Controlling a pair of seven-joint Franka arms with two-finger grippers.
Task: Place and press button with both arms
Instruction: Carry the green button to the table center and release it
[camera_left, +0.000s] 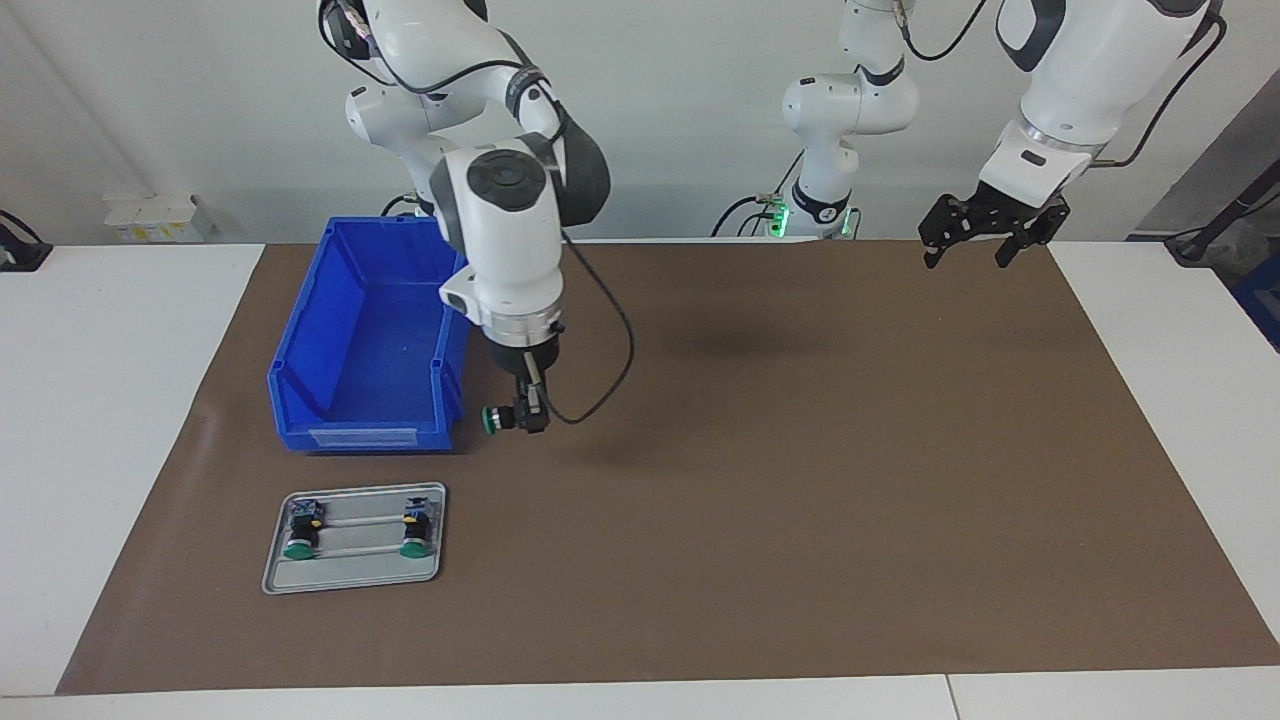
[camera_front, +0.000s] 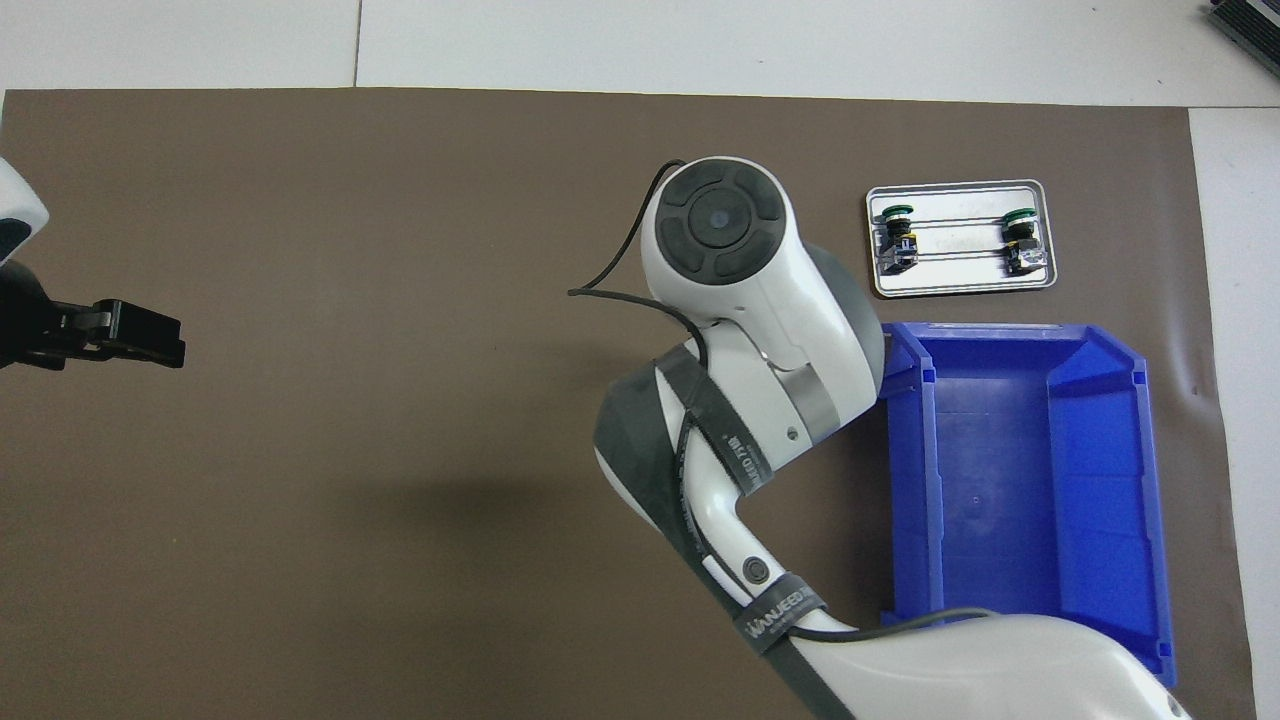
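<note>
My right gripper (camera_left: 530, 412) hangs over the brown mat beside the blue bin's (camera_left: 360, 436) corner, shut on a button (camera_left: 495, 419) that lies sideways with its green cap showing. In the overhead view the right arm's wrist (camera_front: 735, 270) hides that gripper and the held button. Two more buttons (camera_left: 298, 535) (camera_left: 413, 533) rest on the metal tray (camera_left: 352, 577), farther from the robots than the bin. My left gripper (camera_left: 985, 238) waits open and empty in the air over the mat's edge at the left arm's end (camera_front: 145, 340).
The blue bin (camera_front: 1020, 500) holds nothing and stands at the right arm's end of the mat. The tray (camera_front: 960, 285) with its two buttons (camera_front: 897, 232) (camera_front: 1020, 235) lies just past it. A black cable loops from the right wrist.
</note>
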